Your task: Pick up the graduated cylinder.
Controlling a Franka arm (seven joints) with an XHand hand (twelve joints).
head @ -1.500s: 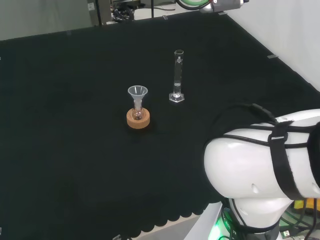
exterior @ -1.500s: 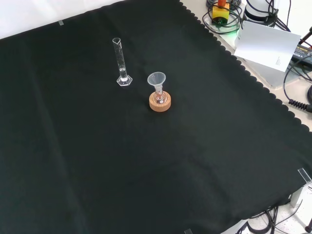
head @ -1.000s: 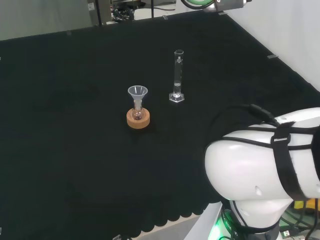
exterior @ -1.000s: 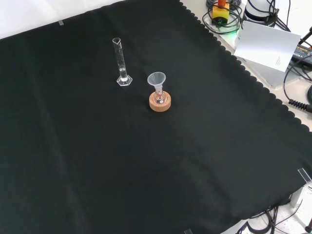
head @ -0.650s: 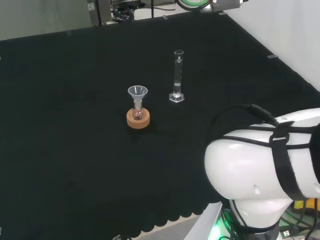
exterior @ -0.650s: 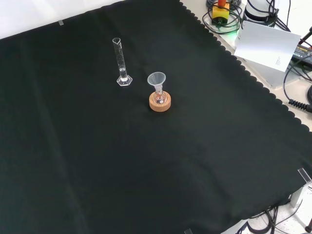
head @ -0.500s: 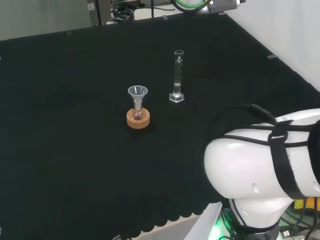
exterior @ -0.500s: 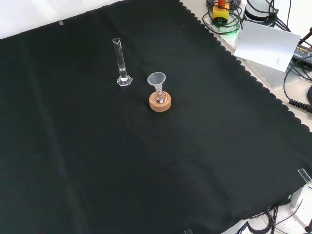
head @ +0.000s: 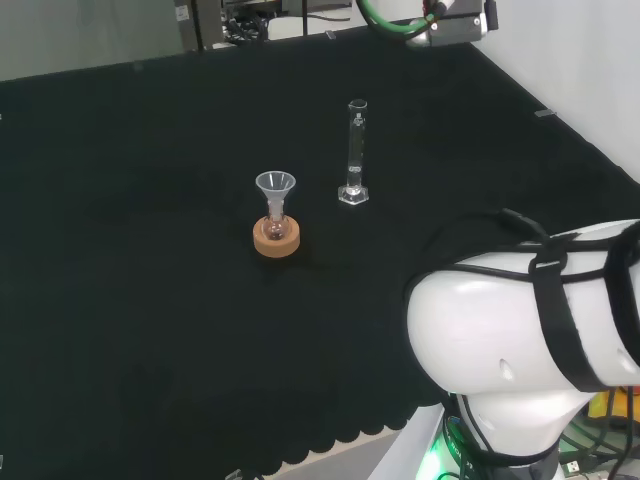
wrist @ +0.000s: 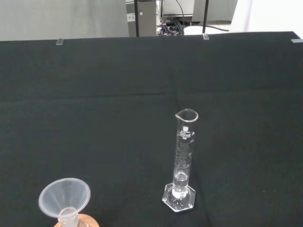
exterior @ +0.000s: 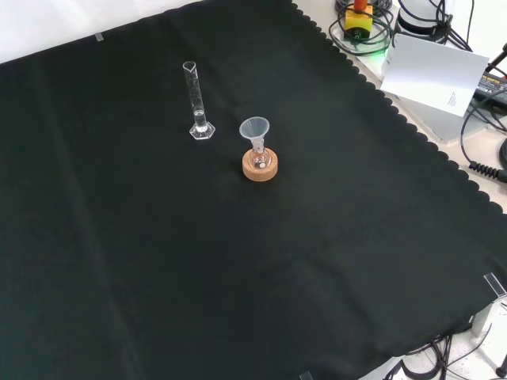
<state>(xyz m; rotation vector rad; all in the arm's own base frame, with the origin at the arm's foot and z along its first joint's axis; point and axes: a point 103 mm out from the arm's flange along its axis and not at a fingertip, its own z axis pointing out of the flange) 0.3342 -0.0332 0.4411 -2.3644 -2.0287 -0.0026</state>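
We see the graduated cylinder (head: 354,152) (exterior: 196,101) (wrist: 182,162) standing upright on its hexagonal foot on the black cloth (head: 150,330) (exterior: 238,277) (wrist: 94,94) of the bench, untouched. In the head view it stands in the far half of the cloth, nearer the right edge than the left; in the front view it lies toward the top edge, left of centre. Near it, but apart from it, a small clear flask (head: 275,228) (exterior: 259,157) sits in a cork ring stand (head: 275,238) (exterior: 260,167) (wrist: 75,221) with a clear funnel (head: 275,187) (exterior: 255,129) (wrist: 64,198) in its neck. In the head view this set is to the left of the cylinder and nearer the camera; in the front view it is to the cylinder's right and lower. We note the arm's white link (head: 520,335) at the lower right of the head view, beyond the near scalloped edge of the cloth. From these views we cannot tell how the hand's fingers are set, or whether it has hold of anything.
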